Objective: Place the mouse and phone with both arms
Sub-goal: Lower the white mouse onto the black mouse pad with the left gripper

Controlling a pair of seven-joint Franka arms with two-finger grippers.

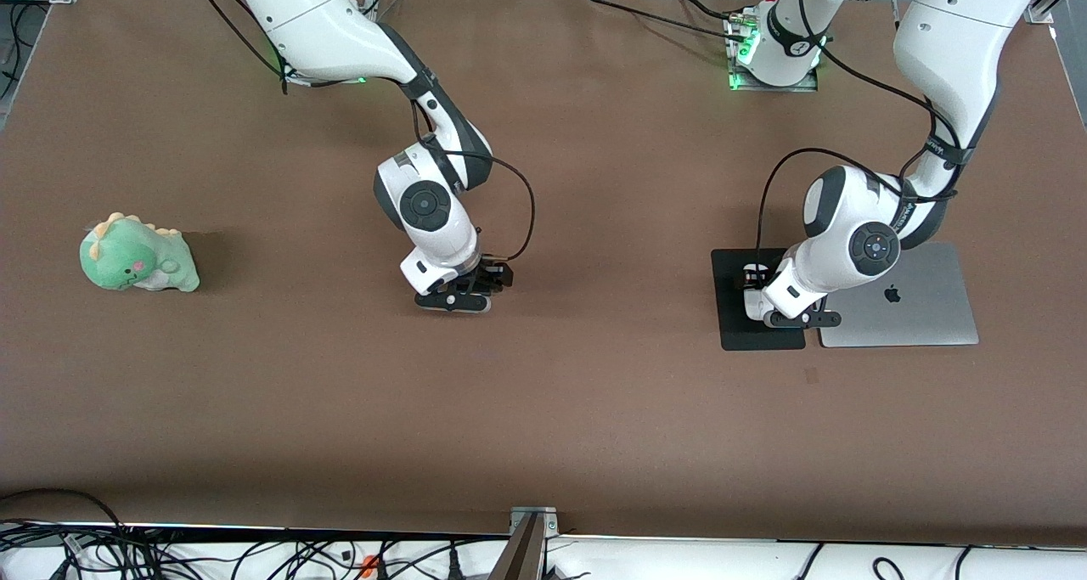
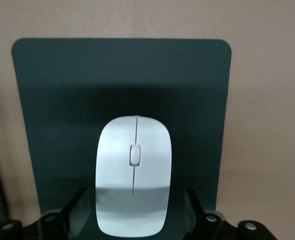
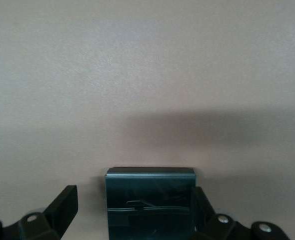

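Brown table (image 1: 543,410) carried a green dino toy (image 1: 138,255) at the right arm's end and a laptop (image 1: 913,304) beside a black pad (image 1: 732,308) at the left arm's end.

Left wrist view: mouse (image 2: 133,175) lay on pad (image 2: 122,80), left hand (image 2: 132,215) fingers apart, flanking it.

Right wrist view: phone (image 3: 150,202) lay on table, right hand (image 3: 135,210) wide, one finger off it.

mouse (image 2: 133,175) – on black pad (image 2: 122,90) | left pincer (image 2: 133,212) – fingers flank it, small gaps
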